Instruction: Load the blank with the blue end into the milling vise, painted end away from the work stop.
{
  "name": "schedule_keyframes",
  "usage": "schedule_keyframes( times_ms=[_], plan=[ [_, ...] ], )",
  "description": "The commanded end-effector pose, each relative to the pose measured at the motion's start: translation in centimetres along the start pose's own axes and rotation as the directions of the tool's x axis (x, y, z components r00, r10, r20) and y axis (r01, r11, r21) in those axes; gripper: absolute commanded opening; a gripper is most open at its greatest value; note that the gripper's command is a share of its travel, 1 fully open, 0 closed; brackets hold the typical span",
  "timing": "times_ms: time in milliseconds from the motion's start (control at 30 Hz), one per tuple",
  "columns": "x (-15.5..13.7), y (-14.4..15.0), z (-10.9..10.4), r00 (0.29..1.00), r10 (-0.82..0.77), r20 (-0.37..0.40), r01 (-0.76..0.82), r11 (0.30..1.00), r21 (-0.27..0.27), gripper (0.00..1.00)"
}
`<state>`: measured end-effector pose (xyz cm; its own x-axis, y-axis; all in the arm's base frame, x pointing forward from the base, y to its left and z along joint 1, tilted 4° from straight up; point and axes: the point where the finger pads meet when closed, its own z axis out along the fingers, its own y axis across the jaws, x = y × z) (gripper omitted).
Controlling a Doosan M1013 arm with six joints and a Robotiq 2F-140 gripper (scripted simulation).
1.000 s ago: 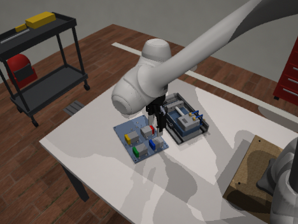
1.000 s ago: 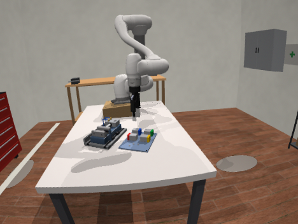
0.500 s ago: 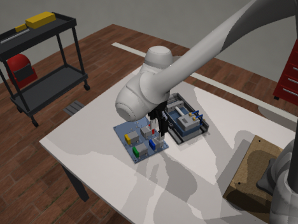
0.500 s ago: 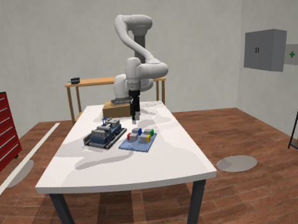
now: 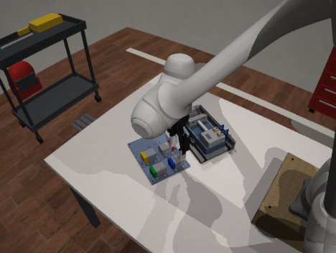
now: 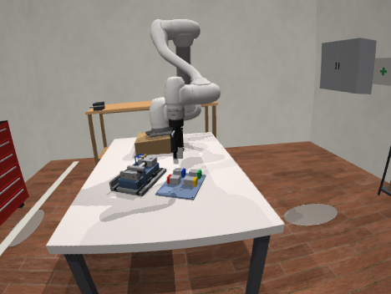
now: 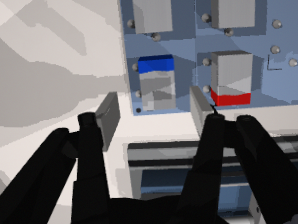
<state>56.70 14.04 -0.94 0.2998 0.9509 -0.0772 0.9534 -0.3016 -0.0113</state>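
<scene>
The gripper (image 5: 178, 147) (image 6: 178, 156) (image 7: 154, 102) hangs above the infeed plate (image 5: 134, 146) (image 6: 175, 193) (image 7: 187, 70), its fingers partway apart with nothing between them. On the infeed plate, near a corner, lies the blue-ended blank (image 5: 176, 162) (image 6: 179, 171) (image 7: 157, 85). Also on the infeed plate are the red-ended (image 5: 165, 148) (image 6: 175, 179) (image 7: 231, 72), yellow-ended (image 5: 149, 154) (image 6: 190, 181) and green-ended (image 5: 159, 169) (image 6: 195, 173) blanks. Just beside the infeed plate stands the milling vise (image 5: 212, 139) (image 6: 129, 179), and farther from it the wooden block (image 5: 278, 187) (image 6: 152, 145) under the arm.
</scene>
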Motion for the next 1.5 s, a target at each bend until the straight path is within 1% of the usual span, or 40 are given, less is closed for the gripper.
schedule_keyframes(
  times_ms=[0,733,1467],
  plan=[
    [0.0,0.0,-0.2,1.0,0.0,0.0,0.0,1.0,0.0,0.46],
    [0.2,0.2,-1.0,1.0,0.0,0.0,0.0,1.0,0.0,0.46],
    [0.3,0.3,-1.2,1.0,0.0,0.0,0.0,1.0,0.0,0.46]
  ],
)
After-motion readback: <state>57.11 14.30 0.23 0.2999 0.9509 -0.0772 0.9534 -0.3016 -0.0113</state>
